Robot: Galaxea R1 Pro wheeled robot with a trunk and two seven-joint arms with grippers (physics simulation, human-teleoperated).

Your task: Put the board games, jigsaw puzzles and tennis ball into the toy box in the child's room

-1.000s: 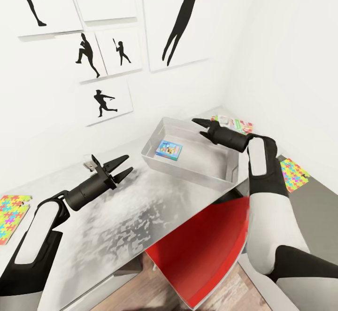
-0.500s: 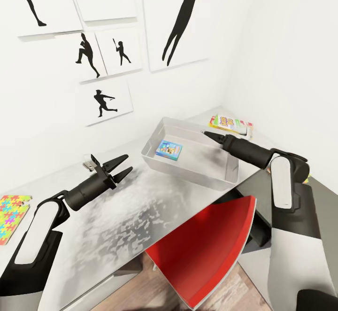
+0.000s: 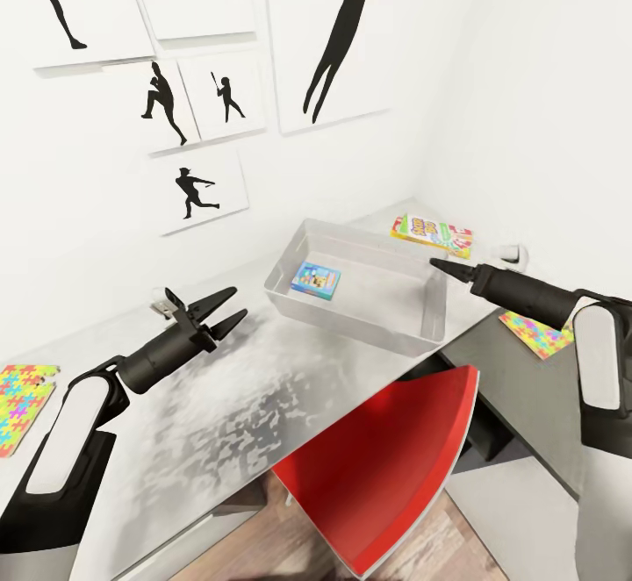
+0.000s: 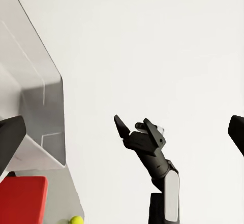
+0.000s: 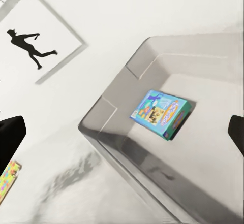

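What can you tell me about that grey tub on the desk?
The toy box is a light grey, plastic-looking rectangular bin with flared walls and rounded corners. It sits upright and open on the pale desk top, near the corner of the room. Inside, one mostly blue board game lies flat on its floor. No pincer touches it.

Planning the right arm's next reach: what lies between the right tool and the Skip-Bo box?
In the head view, bare desk corner separates the right tool from the Skip-Bo box; the toy box sits beside that stretch.

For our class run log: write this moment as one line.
blue printed game box: inside light grey plastic bin | left hand: open, empty | right hand: open, beside bin
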